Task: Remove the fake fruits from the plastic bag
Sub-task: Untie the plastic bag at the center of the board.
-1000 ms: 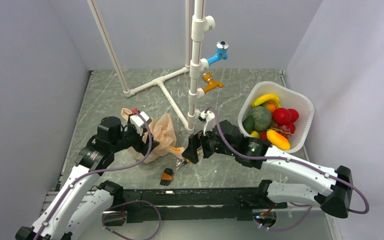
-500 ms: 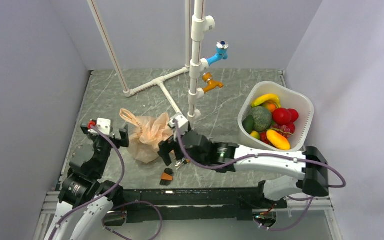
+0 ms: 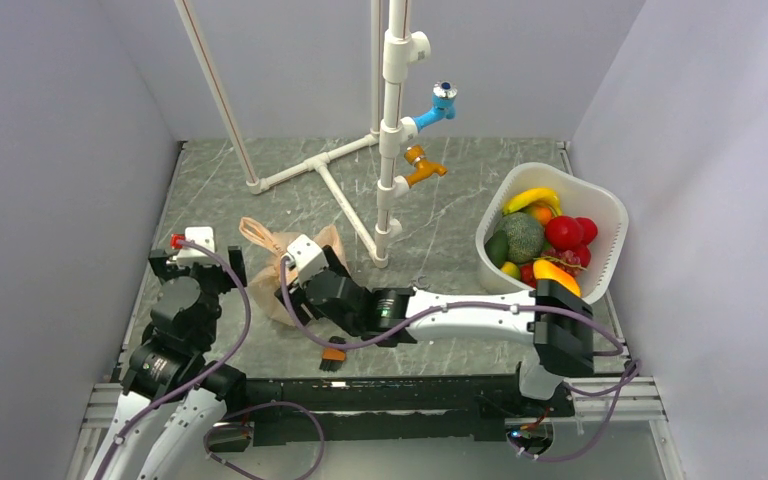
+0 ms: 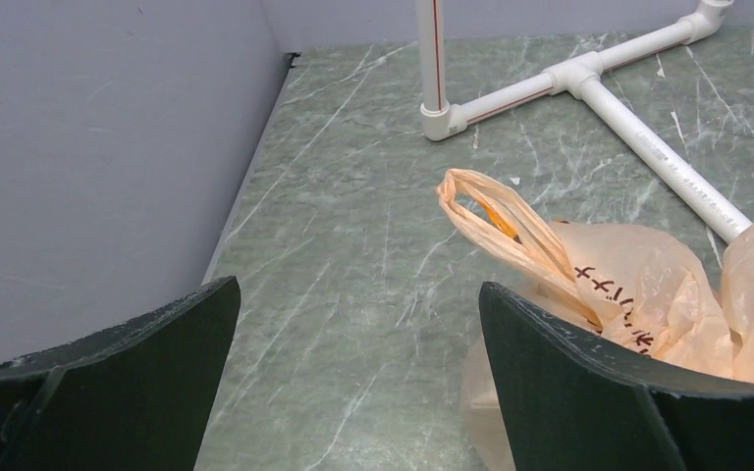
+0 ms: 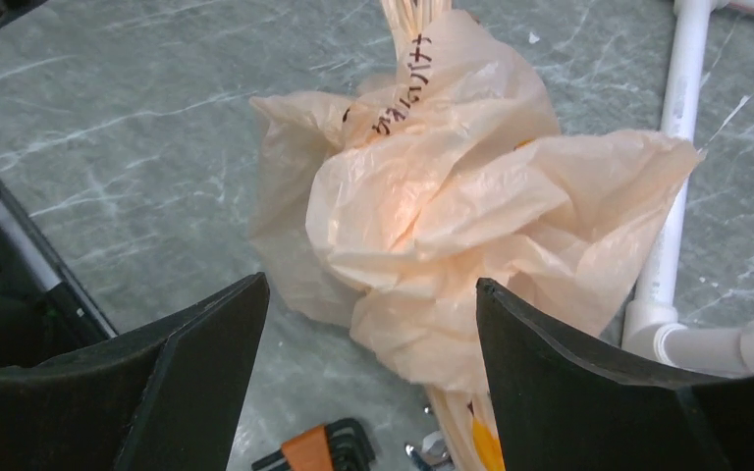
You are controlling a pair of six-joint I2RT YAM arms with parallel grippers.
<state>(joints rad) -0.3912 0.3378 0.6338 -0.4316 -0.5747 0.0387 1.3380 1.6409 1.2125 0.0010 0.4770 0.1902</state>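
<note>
Left gripper [image 4: 356, 294]: fingers wide apart, nothing between them, only bare table [image 4: 353, 196] ahead; it is well above the table and just beside the bag, not touching it.

Plastic bag [image 4: 638, 294] lies ahead and to the right of that gripper; its handle loop [image 4: 491, 211] is the nearest part and sticks up towards the far left, while the crumpled body trails off right and out of the left wrist view.

Right gripper [image 5: 370, 289]: also spread open and gripping nothing; the bag [image 5: 432, 196] is dead ahead, centred between the two fingers and close; from overhead the right gripper [image 3: 290, 285] is on the bag's [image 3: 265, 255] near-right edge; I cannot tell whether a finger touches the film.

Long axis, seen from the right wrist, runs straight away from the gripper: bunched body near, twisted handles at the far end; so the mouth is on the far side, nearer the left gripper.

Fake fruits: something yellow shows at both ends of the bag; the film is too crumpled to see through clearly, so I cannot tell what else is inside.

My read: the right arm is nearer the body and the left nearer the handle; left on the loop and right on the body looks like the sensible split.

Further right: hex keys [image 3: 333, 352] near the right gripper; pipe frame [image 3: 345, 205] beyond the bag; basket [image 3: 600, 215] well apart at far right.
</note>
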